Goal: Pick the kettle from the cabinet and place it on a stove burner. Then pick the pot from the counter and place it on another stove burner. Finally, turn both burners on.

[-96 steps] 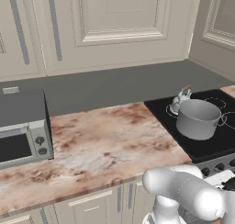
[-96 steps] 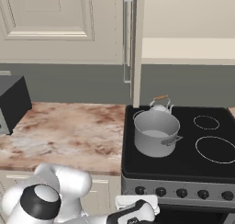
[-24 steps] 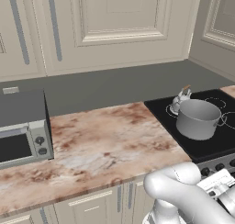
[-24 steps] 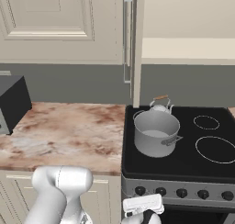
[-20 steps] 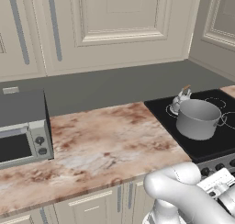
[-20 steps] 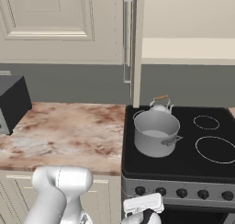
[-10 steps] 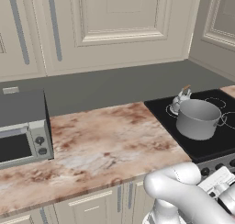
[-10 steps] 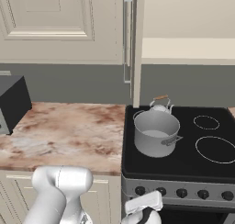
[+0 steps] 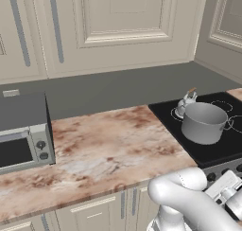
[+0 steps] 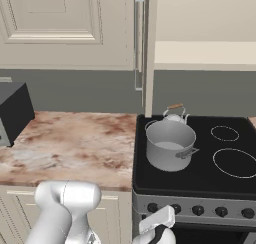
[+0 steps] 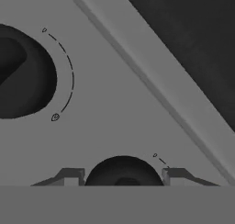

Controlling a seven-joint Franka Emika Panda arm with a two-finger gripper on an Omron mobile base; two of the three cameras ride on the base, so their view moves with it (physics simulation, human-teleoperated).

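Kettle (image 10: 174, 114) and pot (image 10: 170, 144) both on the stove (image 10: 200, 180), touching-close at left burners. Gripper (image 11: 123, 175) half-open, straddling a burner knob (image 11: 123, 172), not clamped. Risk: fingers slip off the knob when twisting, or it's the wrong burner's knob.

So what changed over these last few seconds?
The arm's elbow dropped lower before the stove and the gripper shifted slightly at the knob panel; its tips now flank a knob. Nothing visibly grasped or released. The pot and kettle stayed on their burners.
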